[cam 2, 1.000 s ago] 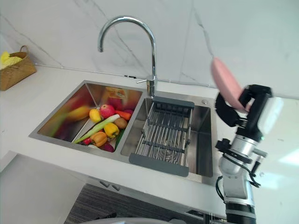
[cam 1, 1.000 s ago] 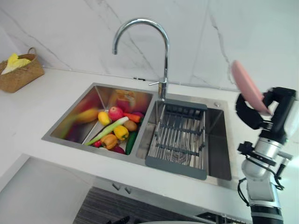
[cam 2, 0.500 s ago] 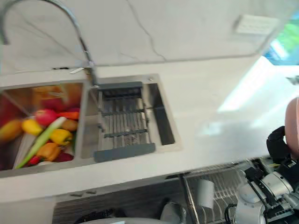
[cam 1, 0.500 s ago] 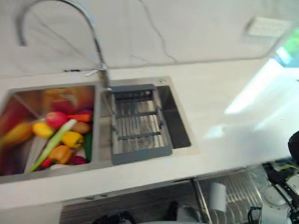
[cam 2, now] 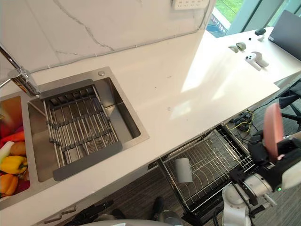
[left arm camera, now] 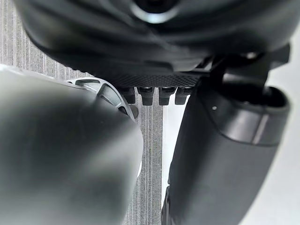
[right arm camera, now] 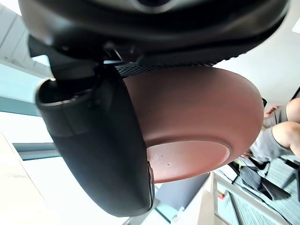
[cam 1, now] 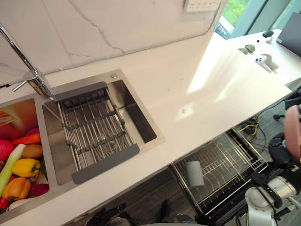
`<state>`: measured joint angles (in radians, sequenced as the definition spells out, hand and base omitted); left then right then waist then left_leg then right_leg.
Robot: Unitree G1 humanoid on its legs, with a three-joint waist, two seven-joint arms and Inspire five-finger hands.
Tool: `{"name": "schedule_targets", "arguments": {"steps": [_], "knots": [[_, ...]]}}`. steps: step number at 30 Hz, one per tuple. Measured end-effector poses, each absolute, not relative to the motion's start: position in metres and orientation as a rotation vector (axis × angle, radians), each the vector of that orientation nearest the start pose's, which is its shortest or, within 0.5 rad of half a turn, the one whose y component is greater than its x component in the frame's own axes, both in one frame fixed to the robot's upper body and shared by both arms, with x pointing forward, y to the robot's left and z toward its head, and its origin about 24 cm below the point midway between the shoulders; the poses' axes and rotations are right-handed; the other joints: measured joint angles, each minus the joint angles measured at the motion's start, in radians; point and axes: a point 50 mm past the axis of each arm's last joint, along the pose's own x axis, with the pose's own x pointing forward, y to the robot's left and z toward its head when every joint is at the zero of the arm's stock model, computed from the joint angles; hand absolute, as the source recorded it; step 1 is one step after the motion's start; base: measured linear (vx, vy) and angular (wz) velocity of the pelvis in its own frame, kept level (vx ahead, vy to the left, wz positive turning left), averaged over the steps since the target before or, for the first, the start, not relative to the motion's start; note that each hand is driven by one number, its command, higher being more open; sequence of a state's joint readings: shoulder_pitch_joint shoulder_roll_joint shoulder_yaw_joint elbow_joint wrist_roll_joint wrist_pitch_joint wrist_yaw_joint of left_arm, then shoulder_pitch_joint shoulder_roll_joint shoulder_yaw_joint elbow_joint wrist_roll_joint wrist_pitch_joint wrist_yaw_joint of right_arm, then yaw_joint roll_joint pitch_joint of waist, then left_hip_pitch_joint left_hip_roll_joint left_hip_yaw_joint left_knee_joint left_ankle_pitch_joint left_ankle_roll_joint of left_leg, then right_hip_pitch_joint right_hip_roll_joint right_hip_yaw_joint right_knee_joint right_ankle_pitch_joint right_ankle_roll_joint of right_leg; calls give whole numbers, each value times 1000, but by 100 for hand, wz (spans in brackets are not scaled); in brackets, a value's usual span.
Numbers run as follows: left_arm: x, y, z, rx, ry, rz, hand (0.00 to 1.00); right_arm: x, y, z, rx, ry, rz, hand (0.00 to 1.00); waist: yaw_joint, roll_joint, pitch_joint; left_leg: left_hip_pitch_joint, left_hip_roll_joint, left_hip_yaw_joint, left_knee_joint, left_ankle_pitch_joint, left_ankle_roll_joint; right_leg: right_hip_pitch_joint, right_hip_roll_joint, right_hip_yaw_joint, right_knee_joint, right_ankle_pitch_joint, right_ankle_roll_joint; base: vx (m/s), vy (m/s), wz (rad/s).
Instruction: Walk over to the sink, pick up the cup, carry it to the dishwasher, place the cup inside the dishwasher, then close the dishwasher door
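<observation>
Right robot hand (cam 2: 258, 149) is clamped on a pink bowl (cam 2: 273, 131). It's a shallow dish shape, not really a cup. In the right wrist view the thumb (right arm camera: 101, 140) is curled across the bowl's outer wall, with its base ring facing the camera. The fingers are hidden behind the bowl.

The bowl is held on edge in the air, off the front of the counter (cam 1: 202, 94) and just right of the dishwasher rack (cam 2: 209, 162), not in it.

The rack is pulled out below the counter edge. There's one pale cup (cam 2: 182, 169) in its left part; I can't tell if it's upright or tipped.

Left robot hand (left arm camera: 154, 42) is over grey striped floor (left arm camera: 151, 140) in its own wrist view. It is spread open.

Rest of the scene:
- The sink (cam 1: 134, 120) is at the counter's left, a double basin.
- A grey slatted drain rack (cam 1: 91, 129) spans the right basin.
- Vegetables (cam 1: 21, 167) are piled in the left basin – yellow and orange peppers, a carrot, something red.
- The faucet (cam 1: 33, 77) stands behind the divide between the basins.
- A white wall socket (cam 1: 200, 4) sits on the marble backsplash.
- A few small items (cam 1: 262, 60) are on the far right counter, well apart from the sink.
- A person (right arm camera: 281, 131) in grey shows past the bowl in the right wrist view.
</observation>
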<state>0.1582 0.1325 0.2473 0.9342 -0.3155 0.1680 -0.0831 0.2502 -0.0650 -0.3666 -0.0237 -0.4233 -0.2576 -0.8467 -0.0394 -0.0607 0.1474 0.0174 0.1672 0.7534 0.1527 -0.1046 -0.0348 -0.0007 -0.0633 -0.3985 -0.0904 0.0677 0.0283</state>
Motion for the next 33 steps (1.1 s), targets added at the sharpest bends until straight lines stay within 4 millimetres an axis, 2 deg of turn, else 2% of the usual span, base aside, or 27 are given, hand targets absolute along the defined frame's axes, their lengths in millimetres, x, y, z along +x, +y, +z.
{"name": "schedule_targets", "arguments": {"steps": [4,7,10,12,17,20,24,28,33], "knots": [[73,223,-157,-371,1125,402,100,157,-264,19,-594,-79,-1040,0,4,14,10,21,-9,-3,-15,9,2,19,-4,-11,0,0,0,-46,78,4],[77,217,-156,-383,1105,388,100,154,-249,-8,-617,45,-953,0,25,33,21,26,-9,-21,-12,9,3,37,-7,-31,0,0,0,-27,95,16],[80,213,-155,-391,1092,375,100,151,-239,-23,-623,120,-919,0,36,50,31,24,-12,-58,-9,11,4,57,-11,-70,2,-1,2,-44,90,33],[81,211,-155,-399,1086,370,100,148,-238,-31,-627,161,-911,0,50,59,36,23,-15,-73,-7,11,4,68,-16,-87,4,-5,7,-49,106,32],[81,210,-155,-416,1079,359,100,148,-239,-53,-657,283,-882,0,57,78,46,-4,-30,-128,-8,19,17,75,-29,-144,5,-12,16,-62,105,35],[78,207,-156,-425,1086,354,100,146,-250,-65,-654,366,-897,0,83,101,59,-20,-37,-159,-7,24,24,75,-37,-175,13,-17,20,-25,86,32],[72,202,-158,-452,1091,353,100,144,-274,-71,-663,456,-979,0,104,135,68,-47,-40,-208,6,28,30,54,-64,-231,100,-64,24,-6,82,43],[76,200,-157,-480,1060,333,100,156,-296,-61,-678,452,-1083,0,114,143,76,-86,-44,-225,17,41,38,12,-90,-260,168,-96,19,-15,48,26],[88,196,-155,-518,1026,307,100,155,-327,-48,-726,483,-1227,0,133,148,94,-120,-45,-222,45,42,39,-29,-129,-273,250,-141,20,-55,52,15]]}}
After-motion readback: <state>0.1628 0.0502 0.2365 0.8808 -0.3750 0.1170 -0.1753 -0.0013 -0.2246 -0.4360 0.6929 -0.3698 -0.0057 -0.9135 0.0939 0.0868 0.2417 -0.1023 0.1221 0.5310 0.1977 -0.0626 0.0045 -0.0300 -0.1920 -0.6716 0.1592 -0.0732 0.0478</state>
